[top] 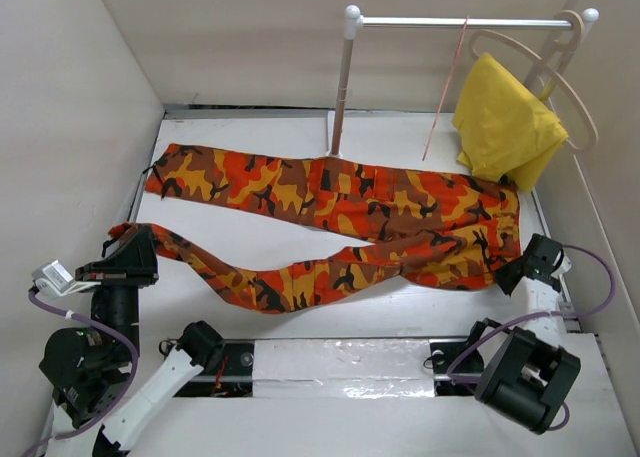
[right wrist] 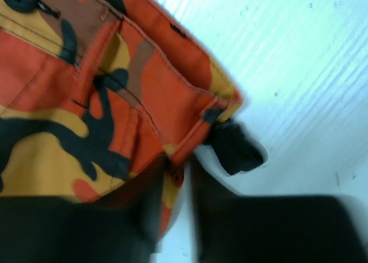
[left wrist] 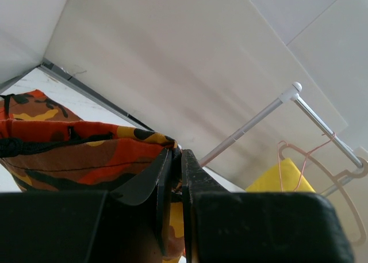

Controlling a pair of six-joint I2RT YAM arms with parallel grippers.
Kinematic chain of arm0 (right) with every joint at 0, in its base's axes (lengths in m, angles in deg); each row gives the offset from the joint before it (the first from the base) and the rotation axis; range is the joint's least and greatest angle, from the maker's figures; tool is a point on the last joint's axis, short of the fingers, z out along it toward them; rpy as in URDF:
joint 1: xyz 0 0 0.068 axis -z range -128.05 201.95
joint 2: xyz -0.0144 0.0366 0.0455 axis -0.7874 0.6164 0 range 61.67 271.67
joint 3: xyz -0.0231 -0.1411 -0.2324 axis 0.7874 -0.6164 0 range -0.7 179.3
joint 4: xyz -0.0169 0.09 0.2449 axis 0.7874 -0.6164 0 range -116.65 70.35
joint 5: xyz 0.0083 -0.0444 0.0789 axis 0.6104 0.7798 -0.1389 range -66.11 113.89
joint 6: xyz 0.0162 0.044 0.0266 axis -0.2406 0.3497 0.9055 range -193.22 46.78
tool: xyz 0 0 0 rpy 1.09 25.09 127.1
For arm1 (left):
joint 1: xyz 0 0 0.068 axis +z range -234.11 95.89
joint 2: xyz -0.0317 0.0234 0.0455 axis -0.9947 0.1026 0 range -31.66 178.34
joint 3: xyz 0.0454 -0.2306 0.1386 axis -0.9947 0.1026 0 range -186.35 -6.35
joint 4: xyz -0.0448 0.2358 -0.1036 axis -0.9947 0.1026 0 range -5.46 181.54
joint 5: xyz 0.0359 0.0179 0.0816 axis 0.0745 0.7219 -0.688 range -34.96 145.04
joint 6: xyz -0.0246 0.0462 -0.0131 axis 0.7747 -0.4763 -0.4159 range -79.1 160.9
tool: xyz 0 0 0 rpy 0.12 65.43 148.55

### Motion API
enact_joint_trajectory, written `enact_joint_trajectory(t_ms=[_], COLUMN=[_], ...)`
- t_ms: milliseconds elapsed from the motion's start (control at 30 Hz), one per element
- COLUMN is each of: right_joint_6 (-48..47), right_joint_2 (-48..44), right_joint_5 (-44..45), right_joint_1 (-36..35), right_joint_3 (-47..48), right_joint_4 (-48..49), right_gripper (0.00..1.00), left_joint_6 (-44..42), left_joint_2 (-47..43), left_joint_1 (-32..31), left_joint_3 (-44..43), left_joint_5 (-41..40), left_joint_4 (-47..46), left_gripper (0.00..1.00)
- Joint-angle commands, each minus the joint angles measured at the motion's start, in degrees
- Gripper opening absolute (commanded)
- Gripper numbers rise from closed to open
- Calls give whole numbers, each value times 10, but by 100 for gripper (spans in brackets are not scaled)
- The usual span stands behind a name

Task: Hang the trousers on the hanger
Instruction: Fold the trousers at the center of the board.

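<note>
Trousers (top: 330, 202) of long fabric in orange, red, yellow, brown and black camouflage print lay spread on the white table (top: 260, 235) except for the raised end of the near leg, waistband to the right and both legs running out to the left; the far leg lay straight, the near leg curved towards the left front. The left gripper (top: 132, 239) stood at the hem of the near leg; in the left wrist view its jaws were pressed together on a fold of that hem, the cloth bunched just past the fingertips. The right gripper (top: 510, 275) sat at the near corner of the waistband; the right wrist view was blurred, yet the jaws stood nearly together with the waistband's edge pinched between them. The thin pink wire hanger (top: 447, 85) hung edge-on from the white metal rail (top: 450, 21) at the back, well apart from the trousers; beside it on the rail hung a thicker beige wooden hanger (top: 575, 97) carrying a plain yellow cloth (top: 505, 122).
</note>
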Motion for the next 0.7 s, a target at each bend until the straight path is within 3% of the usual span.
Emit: enact_joint_trajectory(t_ms=[0,300,667], right_joint_6=[-5,-92,-188], right_joint_2=[15,-127,-199], right_joint_5=[15,184,161], right_joint_1=[-8,-22,-43], right_joint_3=[19,235,345], right_joint_4=[21,-144,-232], right_gripper=[2,0,0], left_joint_6=[-12,-7,-12], left_joint_2=[-84,-80,33], left_joint_1=[2,2,-16], left_joint_3=[-2,-16,-74], left_joint_5=[-11,-26,-90], left_joint_4=[-30,-31,-28], left_gripper=[0,0,0])
